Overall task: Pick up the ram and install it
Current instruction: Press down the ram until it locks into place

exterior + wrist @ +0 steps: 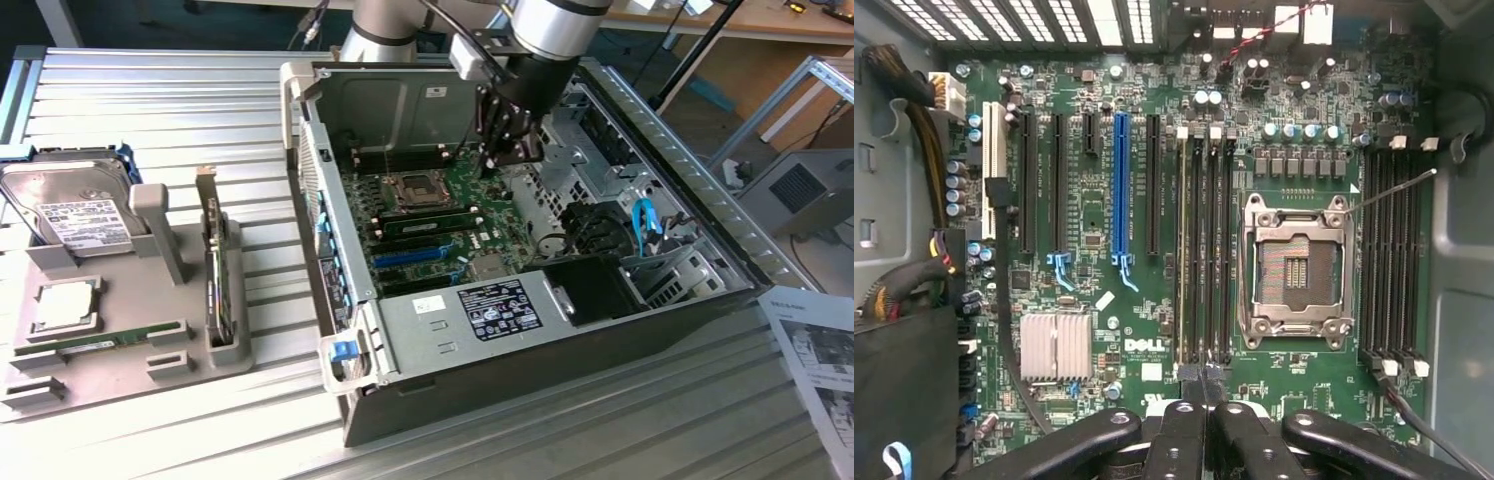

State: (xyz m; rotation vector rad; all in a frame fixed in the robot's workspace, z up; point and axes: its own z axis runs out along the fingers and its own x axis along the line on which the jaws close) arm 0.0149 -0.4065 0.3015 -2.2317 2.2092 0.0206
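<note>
The ram (100,340) is seen lying flat in a groove of the grey holder tray (120,385) on the bench (160,110), at the exterior view's left. Just beside it on the tray a square silver processor chip (64,303) is held. A hard drive (67,205) is propped behind that, and an expansion card (214,270) is stood on edge towards the computer. The ram is not touched by anything but the tray.

Well apart from it, the open computer case (667,150) is laid on its side with the motherboard (461,235) facing up. A similar green memory stick (430,213) is seated in a slot beside the empty CPU socket (416,185).

The gripper (514,155) is lowered into the case above this part of the board. In the wrist view the gripper (1204,385) is shown fully closed, its fingers pressed together with nothing between them, over the ends of the memory slots next to the CPU socket (1297,262). The board is not touched.
</note>
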